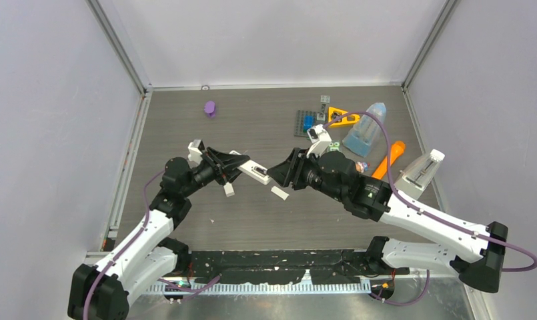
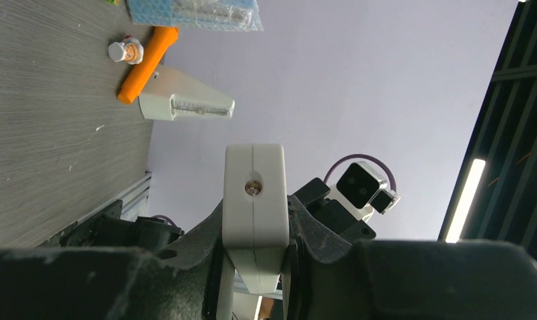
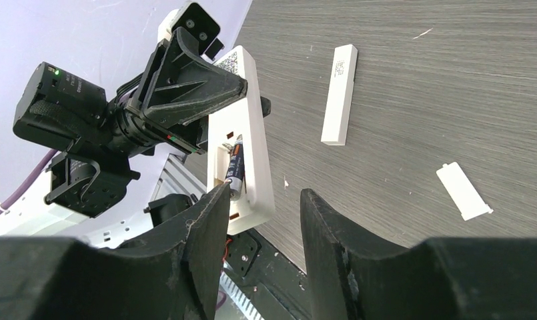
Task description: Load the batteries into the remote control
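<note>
My left gripper (image 1: 242,165) is shut on the white remote control (image 1: 253,171) and holds it off the table, back side towards the right arm. In the right wrist view the remote control (image 3: 247,100) has its compartment uncovered, and a blackish battery (image 3: 235,167) lies in it. My right gripper (image 3: 262,200) is open with nothing between its fingers; its left fingertip (image 3: 215,200) is at the battery's lower end. In the left wrist view the remote control (image 2: 253,193) shows end-on, clamped between the jaws of the left gripper (image 2: 255,267). No other batteries show.
A loose white cover (image 3: 463,191) and a white bar (image 3: 339,93) lie on the table below the grippers. At the back right are an orange flashlight, a white wedge (image 1: 422,173), a clear bag (image 1: 367,130) and a yellow triangle (image 1: 342,119). A purple object (image 1: 211,108) sits back left.
</note>
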`<state>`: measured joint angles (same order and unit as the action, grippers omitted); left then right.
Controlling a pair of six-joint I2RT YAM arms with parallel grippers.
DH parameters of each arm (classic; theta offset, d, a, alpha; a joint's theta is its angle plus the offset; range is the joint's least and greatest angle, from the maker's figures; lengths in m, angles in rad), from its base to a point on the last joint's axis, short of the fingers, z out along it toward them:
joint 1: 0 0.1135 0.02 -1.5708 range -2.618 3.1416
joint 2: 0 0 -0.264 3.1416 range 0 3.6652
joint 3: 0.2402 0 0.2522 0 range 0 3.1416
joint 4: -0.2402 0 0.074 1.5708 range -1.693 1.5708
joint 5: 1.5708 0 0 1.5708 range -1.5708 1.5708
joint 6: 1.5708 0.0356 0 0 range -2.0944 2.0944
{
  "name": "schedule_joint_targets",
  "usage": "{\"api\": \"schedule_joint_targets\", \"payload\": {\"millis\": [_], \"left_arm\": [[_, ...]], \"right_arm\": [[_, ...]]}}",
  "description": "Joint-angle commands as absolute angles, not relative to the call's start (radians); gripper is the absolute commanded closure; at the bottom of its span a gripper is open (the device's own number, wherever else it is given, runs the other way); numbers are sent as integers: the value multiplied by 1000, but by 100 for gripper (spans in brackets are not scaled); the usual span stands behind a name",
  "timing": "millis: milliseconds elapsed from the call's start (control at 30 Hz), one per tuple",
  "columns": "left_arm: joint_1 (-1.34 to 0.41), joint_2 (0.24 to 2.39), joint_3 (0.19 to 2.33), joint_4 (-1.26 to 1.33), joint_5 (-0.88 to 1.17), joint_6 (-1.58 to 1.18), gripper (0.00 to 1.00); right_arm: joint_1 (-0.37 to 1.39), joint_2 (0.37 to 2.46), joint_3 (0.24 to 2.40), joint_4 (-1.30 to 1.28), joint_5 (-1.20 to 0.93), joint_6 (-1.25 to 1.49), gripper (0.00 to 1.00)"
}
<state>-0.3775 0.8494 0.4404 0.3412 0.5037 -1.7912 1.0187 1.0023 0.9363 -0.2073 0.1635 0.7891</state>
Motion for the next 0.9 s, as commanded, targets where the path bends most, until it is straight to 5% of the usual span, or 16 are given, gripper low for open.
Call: {"api": "schedule_joint_targets", "payload": {"millis": [0,433,867], "left_arm": [[-379,829,445,377,507,-1780,100],[-379,800,445,389,518,-1751,100],[-379,807,518,383,545,-1509,100]], "right_arm": [[1017,1019,958,-178,170,782,52],[1015,1070,983,-249,206,817,56],[1005,1224,1184,-583,261,826,80]]}}
